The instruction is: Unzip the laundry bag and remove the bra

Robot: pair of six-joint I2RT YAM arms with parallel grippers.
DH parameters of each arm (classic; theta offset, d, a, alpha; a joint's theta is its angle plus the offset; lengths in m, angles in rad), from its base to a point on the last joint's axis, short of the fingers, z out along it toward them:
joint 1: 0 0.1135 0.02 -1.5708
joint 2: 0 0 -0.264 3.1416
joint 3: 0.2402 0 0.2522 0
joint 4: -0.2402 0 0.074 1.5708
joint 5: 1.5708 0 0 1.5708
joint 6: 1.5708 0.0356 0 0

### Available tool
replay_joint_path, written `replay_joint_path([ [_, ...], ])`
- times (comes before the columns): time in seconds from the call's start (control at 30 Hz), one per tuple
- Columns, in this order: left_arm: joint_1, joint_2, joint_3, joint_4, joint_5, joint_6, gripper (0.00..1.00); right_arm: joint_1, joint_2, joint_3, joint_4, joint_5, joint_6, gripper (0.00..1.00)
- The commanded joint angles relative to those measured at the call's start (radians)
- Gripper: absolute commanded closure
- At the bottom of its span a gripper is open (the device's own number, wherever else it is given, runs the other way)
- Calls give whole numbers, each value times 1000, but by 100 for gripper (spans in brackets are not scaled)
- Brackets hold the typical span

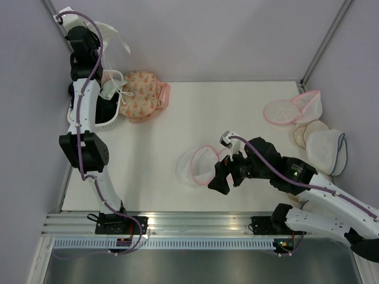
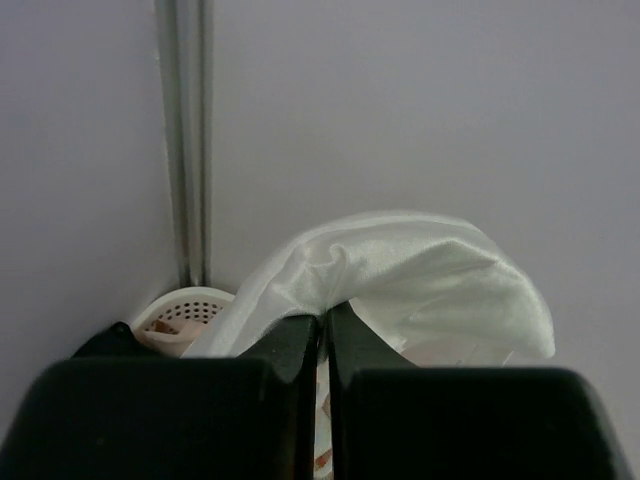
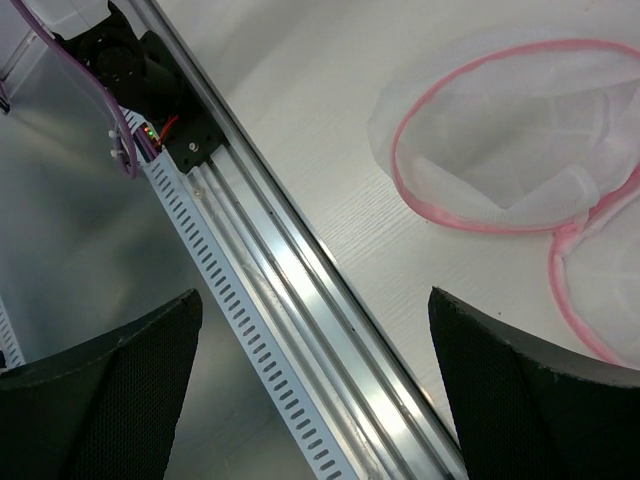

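Left gripper [image 2: 322,328] clamps shut on the bra [image 2: 400,285] above the basket [image 2: 190,303]; release off-centre and you could drape it over the rim.

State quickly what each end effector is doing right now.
Left end effector: closed, holding the white bra.
Right end effector: open, holding nothing.

The bra [image 2: 400,280], nipped between the left fingers [image 2: 290,350], is soft white cloth with a satin sheen; those fingers look like matt black plastic. Just left of them a basket [image 2: 185,308] shows perforated white plastic. The right fingers [image 3: 120,400] carry finely dimpled matt black pads. Beyond them the laundry bag [image 3: 520,170] is translucent white mesh with a pink cloth rim, on a matt white worktop [image 3: 330,200] with faint grain. Between the right fingers runs a rail [image 3: 300,290] of brushed, shiny metal.
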Motion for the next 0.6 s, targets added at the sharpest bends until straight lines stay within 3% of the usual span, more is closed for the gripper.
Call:
replay_joint_path([
  [0.0, 42, 27, 64, 99, -175, 58, 98, -6, 30, -11, -22, -10, -32, 2],
  [0.1, 74, 34, 53, 99, -226, 65, 98, -18, 67, -22, -16, -29, -57, 2],
  [0.3, 183, 24, 40, 93, -198, 0, 98, -59, 174, -27, 42, -111, -84, 2],
  [0.57, 212, 37, 32, 82, -135, -20, 98, -78, 236, -7, 54, -141, -103, 2],
])
